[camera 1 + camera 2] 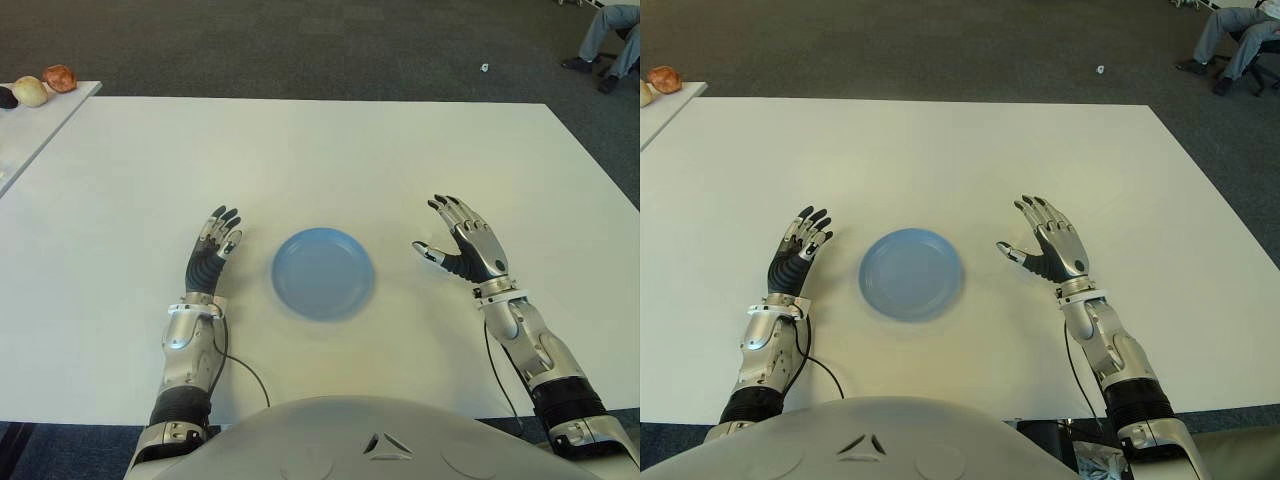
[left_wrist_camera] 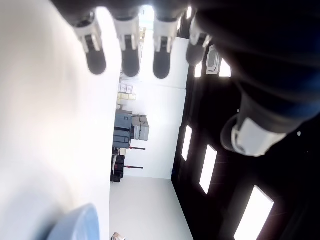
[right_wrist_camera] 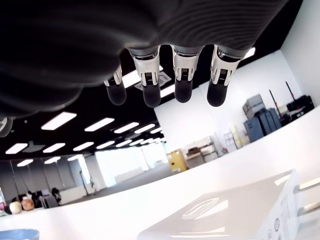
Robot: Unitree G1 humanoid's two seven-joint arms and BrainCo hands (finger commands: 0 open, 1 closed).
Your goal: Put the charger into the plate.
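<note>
A blue plate (image 1: 323, 272) lies on the white table (image 1: 330, 150), between my two hands. The charger (image 3: 235, 215) is white with metal prongs and shows only in the right wrist view, lying on the table close under my right hand's spread fingers (image 3: 182, 80). I cannot make it out in the eye views. My right hand (image 1: 435, 228) is open just right of the plate, palm turned toward it, holding nothing. My left hand (image 1: 222, 232) is open just left of the plate, fingers (image 2: 130, 50) extended and empty. The plate's rim (image 2: 75, 225) shows in the left wrist view.
A second white table (image 1: 20, 130) at the far left carries three round items (image 1: 45, 85). A person's legs (image 1: 605, 45) show on the dark carpet at the far right. A black cable (image 1: 245, 370) runs beside my left forearm.
</note>
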